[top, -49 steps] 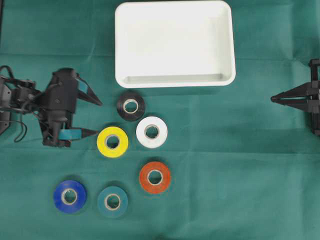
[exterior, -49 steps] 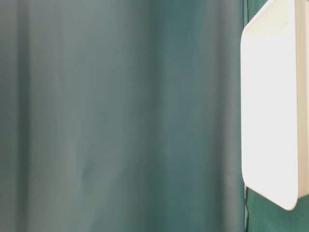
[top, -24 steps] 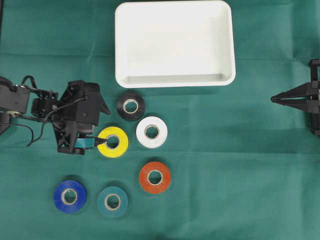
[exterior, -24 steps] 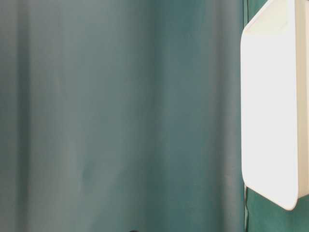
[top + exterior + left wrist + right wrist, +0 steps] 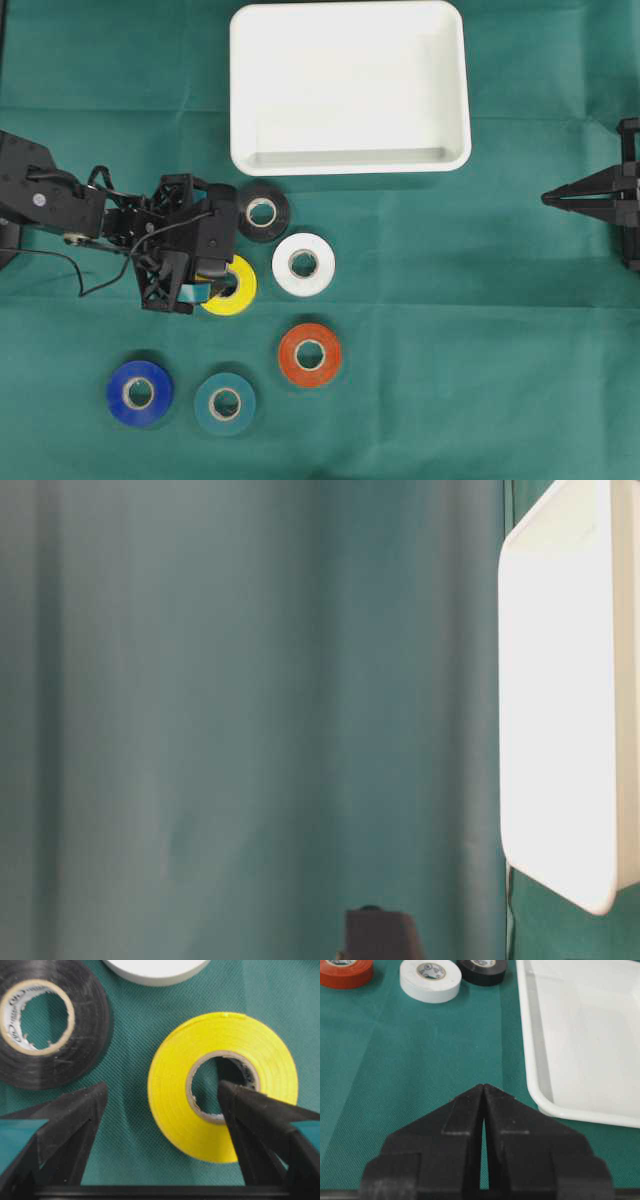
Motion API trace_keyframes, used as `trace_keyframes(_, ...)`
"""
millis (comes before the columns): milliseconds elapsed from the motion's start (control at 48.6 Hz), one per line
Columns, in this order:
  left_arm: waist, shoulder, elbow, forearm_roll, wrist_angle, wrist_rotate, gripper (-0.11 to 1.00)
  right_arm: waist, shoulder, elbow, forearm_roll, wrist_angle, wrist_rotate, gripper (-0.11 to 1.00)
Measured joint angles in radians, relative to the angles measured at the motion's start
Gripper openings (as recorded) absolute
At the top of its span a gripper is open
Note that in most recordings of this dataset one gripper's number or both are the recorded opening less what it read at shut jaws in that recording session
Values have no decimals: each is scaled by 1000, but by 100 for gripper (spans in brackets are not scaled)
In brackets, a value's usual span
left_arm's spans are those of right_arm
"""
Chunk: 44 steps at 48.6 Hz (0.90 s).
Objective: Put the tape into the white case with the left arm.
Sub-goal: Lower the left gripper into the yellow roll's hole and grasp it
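Since a second ago, the left arm has reached rightward, bringing the left gripper over the yellow tape. Its jaws are spread wide and clasp nothing: one finger tip sits inside the roll's core, the other on the green cloth beside the black tape. Beyond the rolls lies the white case, with nothing in it. At far right, the right gripper rests with fingers pressed together.
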Motion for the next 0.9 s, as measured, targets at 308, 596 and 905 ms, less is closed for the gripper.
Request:
trace_keyframes(308,3,14,-8,0,-3,3,71,-2,0,0,0,-2,0,-9)
trace_keyframes(596,2,9,-8,0,2,8,26,-2,0,5,0,-2,0,-9)
trace_keyframes(905,-17,-31,-14,0,43,6,26,-2,0,5,0,-2,0,-9)
